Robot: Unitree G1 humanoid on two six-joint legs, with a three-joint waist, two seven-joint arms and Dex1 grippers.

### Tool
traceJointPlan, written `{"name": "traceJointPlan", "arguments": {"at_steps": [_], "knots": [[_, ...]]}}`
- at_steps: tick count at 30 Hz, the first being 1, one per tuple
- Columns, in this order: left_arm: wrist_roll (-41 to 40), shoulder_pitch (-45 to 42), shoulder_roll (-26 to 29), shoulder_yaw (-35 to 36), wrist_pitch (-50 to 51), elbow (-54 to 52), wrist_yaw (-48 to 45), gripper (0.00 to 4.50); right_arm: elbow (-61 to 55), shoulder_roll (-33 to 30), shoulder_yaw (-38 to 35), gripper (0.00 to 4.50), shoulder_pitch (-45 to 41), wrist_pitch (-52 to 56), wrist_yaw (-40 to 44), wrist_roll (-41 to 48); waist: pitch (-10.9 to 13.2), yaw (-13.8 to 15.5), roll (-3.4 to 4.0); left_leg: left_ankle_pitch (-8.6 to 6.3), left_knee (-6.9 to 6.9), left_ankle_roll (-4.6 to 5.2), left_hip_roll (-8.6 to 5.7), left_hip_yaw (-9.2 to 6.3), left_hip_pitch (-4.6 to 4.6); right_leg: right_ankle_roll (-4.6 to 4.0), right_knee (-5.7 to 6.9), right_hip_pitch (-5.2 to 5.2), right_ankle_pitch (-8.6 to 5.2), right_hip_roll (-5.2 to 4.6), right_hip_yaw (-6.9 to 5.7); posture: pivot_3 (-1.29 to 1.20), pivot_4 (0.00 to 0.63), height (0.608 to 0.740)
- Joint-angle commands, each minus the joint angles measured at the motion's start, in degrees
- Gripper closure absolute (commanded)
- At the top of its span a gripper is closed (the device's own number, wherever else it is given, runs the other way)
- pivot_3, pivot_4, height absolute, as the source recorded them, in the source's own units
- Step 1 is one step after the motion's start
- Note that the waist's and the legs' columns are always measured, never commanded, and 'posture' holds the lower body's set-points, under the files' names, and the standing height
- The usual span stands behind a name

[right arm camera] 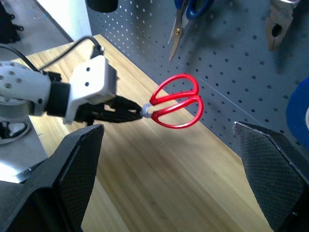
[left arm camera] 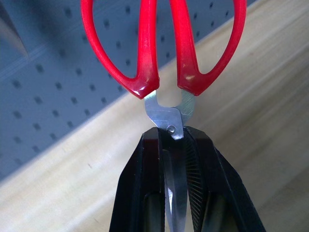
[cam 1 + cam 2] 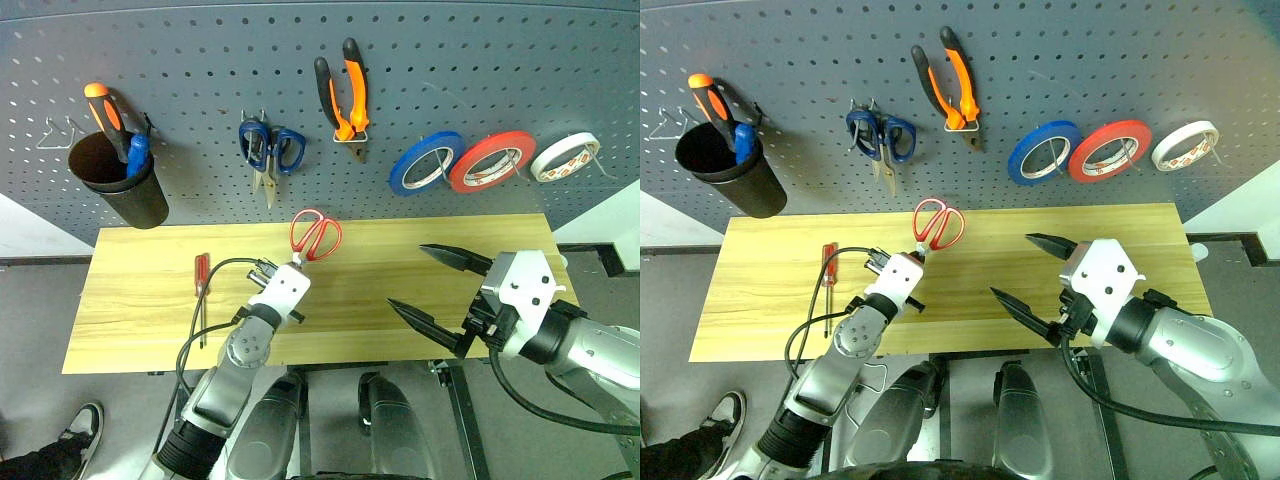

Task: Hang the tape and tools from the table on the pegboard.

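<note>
The right tool (image 3: 432,290) stood released over the surface's (image 3: 130,290) front edge, while the left tool (image 2: 175,145) was clenched on the blades of the red-handled scissors (image 3: 315,234), a stiff, light, probably slippery thing, held above the surface's back edge.

Three ring-shaped rolls of adhesive tape hang at the far right: one blue (image 3: 426,162), one red (image 3: 491,161), one white (image 3: 564,156). Two pairs of scissors: one red-handled (image 3: 315,235) near the middle, one blue-handled (image 3: 270,147) farther back. One pair of orange-and-black-handled pliers (image 3: 343,96). Two screwdrivers: a slim red-handled one (image 3: 201,277) at the near left, an orange-and-black-handled one (image 3: 108,118) in the single black cup (image 3: 128,190) at the far left.
</note>
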Motion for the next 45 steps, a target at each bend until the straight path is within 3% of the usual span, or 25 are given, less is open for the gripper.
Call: {"name": "traceJointPlan", "arguments": {"at_steps": [1,15,20,24,31,45], "knots": [[2.55,0.98,1.79,-0.48,-9.18,0.26,0.07,4.24,-1.08,-0.05,0.37,0.00,-0.22,-1.65,0.05,-0.70,-0.32,0.01,0.03,0.00,0.00,0.00,0.00,0.00,0.00,0.00,0.00,0.00,0.00,0.00,0.00,-0.03,0.245,0.710],[8.55,4.33,6.06,4.21,-38.02,6.34,8.59,4.24,-2.05,2.03,-5.97,0.00,-0.55,-6.74,2.61,7.67,-1.78,-0.03,0.11,0.00,0.03,0.00,0.00,0.02,0.12,0.01,0.02,0.10,0.02,0.00,0.02,-0.02,0.242,0.710],[7.97,5.29,5.62,8.87,-41.37,6.74,11.61,4.24,-2.32,1.77,-8.20,0.00,-0.16,-7.99,2.60,11.29,-2.05,-0.01,0.13,0.01,0.03,0.01,0.00,0.02,0.20,0.01,0.04,0.17,0.02,0.00,0.03,-0.02,0.241,0.710],[6.49,6.79,6.77,15.28,-50.54,1.98,14.73,4.24,-1.73,1.11,-8.56,0.00,0.45,-8.20,2.55,11.08,-2.24,-0.10,0.08,0.01,0.03,0.01,0.01,0.02,0.27,0.01,0.06,0.22,0.02,0.00,0.03,-0.01,0.240,0.710],[7.39,6.88,4.34,19.57,-48.98,-0.77,14.58,4.24,-0.18,0.62,-7.13,0.00,-0.74,-8.55,2.85,10.10,-2.63,0.11,0.11,0.00,0.06,0.02,0.00,0.04,0.40,0.04,0.06,0.38,0.04,-0.01,0.04,0.01,0.235,0.710],[10.18,5.28,1.59,18.16,-43.38,2.70,12.04,4.24,0.62,0.15,-4.78,0.00,-2.73,-8.73,2.59,9.32,-3.06,0.10,0.10,0.00,0.06,0.02,0.00,0.06,0.44,0.04,0.10,0.38,0.05,0.01,0.06,0.02,0.236,0.710]]}}
